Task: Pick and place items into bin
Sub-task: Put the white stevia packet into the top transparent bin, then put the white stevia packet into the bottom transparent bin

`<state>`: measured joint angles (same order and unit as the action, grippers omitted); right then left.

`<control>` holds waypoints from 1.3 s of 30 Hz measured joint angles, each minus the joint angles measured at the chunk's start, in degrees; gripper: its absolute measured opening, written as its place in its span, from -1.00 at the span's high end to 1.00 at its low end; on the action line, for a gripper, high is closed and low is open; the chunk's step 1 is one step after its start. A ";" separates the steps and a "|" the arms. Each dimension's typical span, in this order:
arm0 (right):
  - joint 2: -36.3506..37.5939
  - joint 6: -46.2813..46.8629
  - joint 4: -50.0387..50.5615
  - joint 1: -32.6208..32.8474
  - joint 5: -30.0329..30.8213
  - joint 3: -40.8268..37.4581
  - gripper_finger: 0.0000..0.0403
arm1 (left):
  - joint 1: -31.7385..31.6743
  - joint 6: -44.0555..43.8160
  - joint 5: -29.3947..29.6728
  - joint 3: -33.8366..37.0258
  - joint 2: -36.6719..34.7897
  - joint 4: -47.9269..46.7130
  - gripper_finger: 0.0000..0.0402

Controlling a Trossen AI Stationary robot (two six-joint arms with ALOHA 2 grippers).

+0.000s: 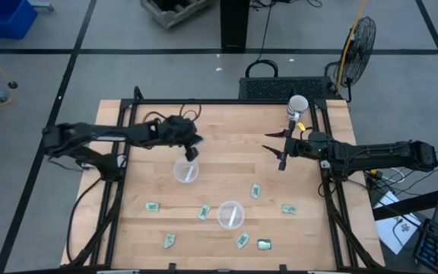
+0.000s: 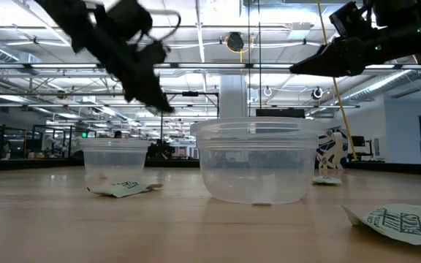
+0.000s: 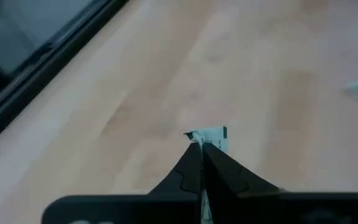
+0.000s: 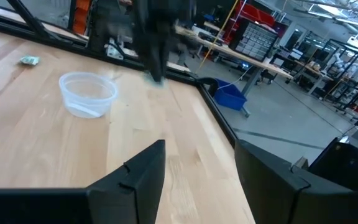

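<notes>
L gripper [image 1: 192, 152]: above the table, just behind the rear clear cup [image 1: 186, 171]; fingers [image 3: 194, 168] pinched together on a small packet [image 3: 211, 138], whose edge sticks out past the tips in the left wrist view.
R gripper [image 1: 277, 154]: well to the right of the rear clear cup, above the wood; jaws apart, nothing between them.
Rear clear cup: on the table, upright; contents can't tell.
Front clear cup [image 1: 231, 215]: nearer the front edge than the rear cup, to its right; upright.
Loose packets: 7 lie flat on the table [image 1: 310, 228], all in front of the rear cup, spread around the front cup, e.g. one [image 1: 153, 206] to the left, one [image 1: 288, 208] to the right.
White mug [image 1: 298, 104]: far back-right of the rear cup, at the table's back edge.
</notes>
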<state>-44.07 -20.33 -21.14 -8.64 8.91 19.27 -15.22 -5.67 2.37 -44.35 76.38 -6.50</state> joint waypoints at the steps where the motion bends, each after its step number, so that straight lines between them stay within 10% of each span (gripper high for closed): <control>1: 0.00 0.02 0.33 0.00 -0.02 0.00 0.08 | 1.09 -0.34 -0.81 -1.02 -1.77 -3.85 0.94; 7: 0.00 0.85 1.91 0.00 -0.02 0.00 0.08 | 11.68 -7.67 1.43 -1.65 -5.83 -20.92 0.92; 14: 0.00 3.13 2.50 -0.01 -0.02 0.00 0.08 | 20.65 -13.85 9.91 0.32 -0.05 -18.86 0.88; 25: 0.02 3.16 2.52 -0.02 -0.02 0.00 0.08 | 19.23 -18.85 8.78 0.39 11.16 -18.84 0.96; 39: 0.02 3.16 2.55 -0.02 -0.02 0.00 0.08 | 18.98 -15.87 7.98 0.36 11.82 -17.38 0.48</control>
<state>-44.05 -17.17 -18.59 -8.66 8.88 19.27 3.76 -21.53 10.36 -43.99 88.20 -23.88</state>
